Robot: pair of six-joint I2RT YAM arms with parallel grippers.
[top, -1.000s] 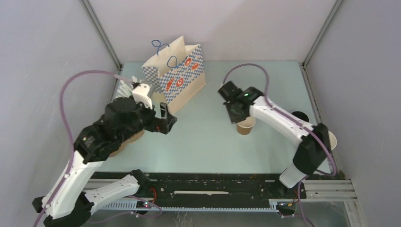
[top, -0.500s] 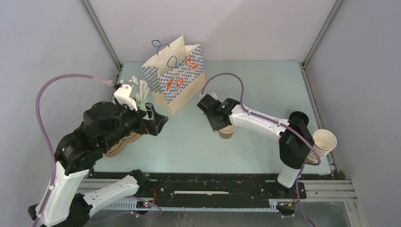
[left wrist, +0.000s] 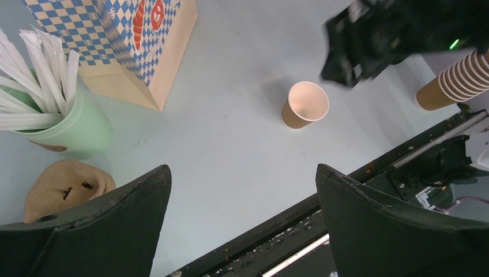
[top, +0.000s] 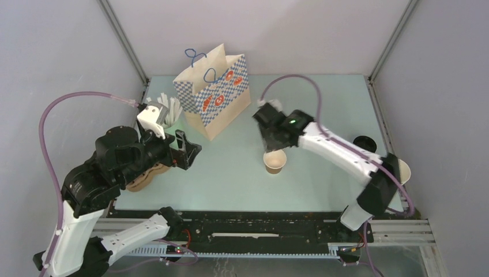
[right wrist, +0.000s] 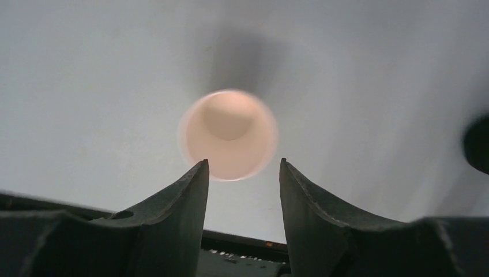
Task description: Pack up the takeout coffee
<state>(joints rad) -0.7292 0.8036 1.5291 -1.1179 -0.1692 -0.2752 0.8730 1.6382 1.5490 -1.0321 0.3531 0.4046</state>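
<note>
A small tan paper cup [top: 275,161] stands upright and lidless in the middle of the table; a lidded takeout coffee is not in view. My right gripper [top: 273,145] hangs just above that cup with its jaws apart and nothing between them. In the right wrist view the cup [right wrist: 228,134] lies blurred beyond the open right gripper [right wrist: 243,164]. My left gripper [top: 188,148] is wide open and empty, left of the cup and in front of the checkered paper bag [top: 216,95]. The left wrist view shows the cup [left wrist: 304,105] and the bag [left wrist: 127,40] past the left gripper [left wrist: 242,170].
A pale green cup of white sticks [top: 167,113] stands left of the bag. A tan pad-like object [top: 141,179] lies under the left arm. A stack of tan cups [top: 399,172] and a round black lid [top: 364,142] sit at the right edge.
The right gripper carried the cup leftward and nearer, set it down, then opened and lifted off it. The left arm drew back a little to the left.
</note>
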